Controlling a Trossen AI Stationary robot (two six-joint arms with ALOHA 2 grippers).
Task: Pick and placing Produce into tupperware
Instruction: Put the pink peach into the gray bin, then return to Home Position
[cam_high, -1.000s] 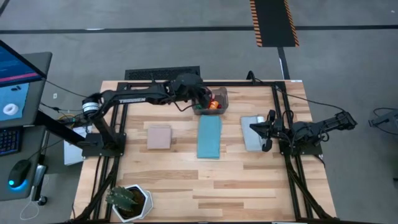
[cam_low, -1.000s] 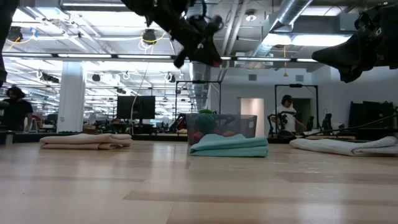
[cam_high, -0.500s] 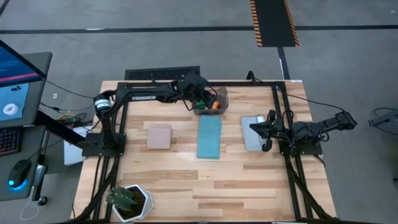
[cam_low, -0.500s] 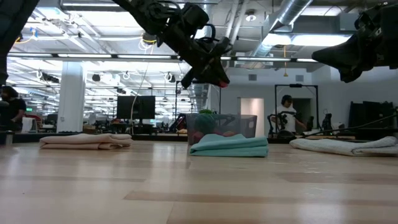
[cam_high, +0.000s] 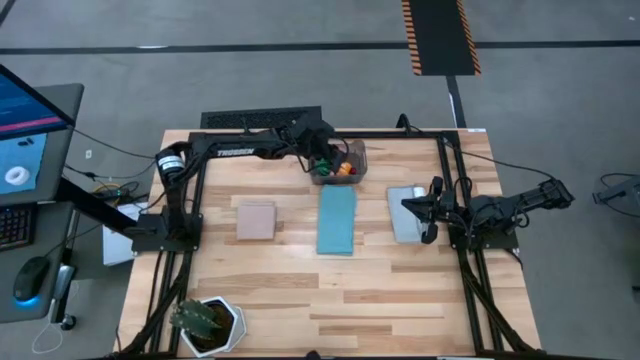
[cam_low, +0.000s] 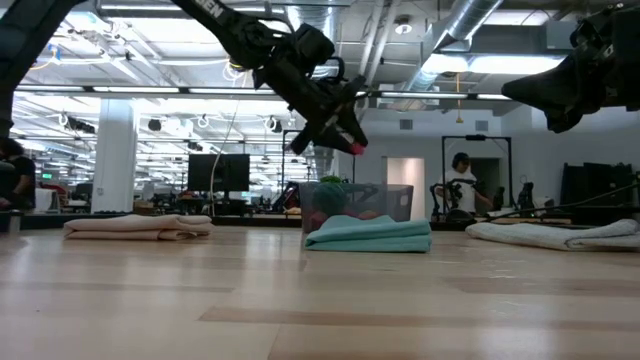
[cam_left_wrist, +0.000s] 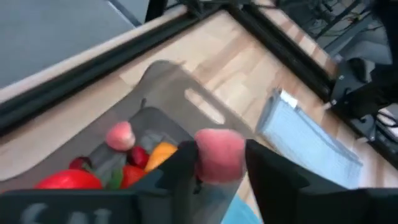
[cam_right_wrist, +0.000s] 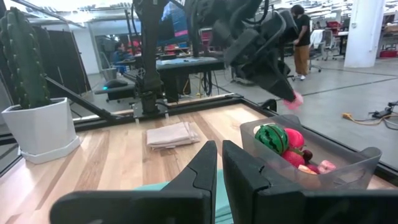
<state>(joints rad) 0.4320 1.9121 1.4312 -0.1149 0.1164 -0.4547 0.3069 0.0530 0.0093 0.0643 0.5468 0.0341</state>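
The tupperware (cam_high: 352, 152), a translucent grey box, stands at the table's far edge and holds several small pieces of produce: red (cam_left_wrist: 68, 180), orange (cam_left_wrist: 163, 152), pink (cam_left_wrist: 120, 135) and a green melon (cam_right_wrist: 272, 138). My left gripper (cam_left_wrist: 217, 155) hangs just above the box (cam_low: 355, 205), opening around a pink piece of produce (cam_left_wrist: 219, 154). My right gripper (cam_right_wrist: 219, 162) waits at the table's right side (cam_high: 408, 206), shut and with nothing in it. My left gripper has the pink piece between its two fingers. The fingers slant down from the table's left side. The piece (cam_low: 355, 147) sits at the fingertips, lifted clear above the tupperware's open top.
A tan mat (cam_high: 256, 220), a teal mat (cam_high: 337, 220) and a grey mat (cam_high: 405, 213) lie in a row across the table's middle. A spiky plant in a white pot (cam_high: 205, 325) stands at the near left corner. Black frame rails run along the table's sides.
My left gripper has come down toward the tupperware with the pink piece. The pink piece is now just above the box's rim. My right arm has kept still.
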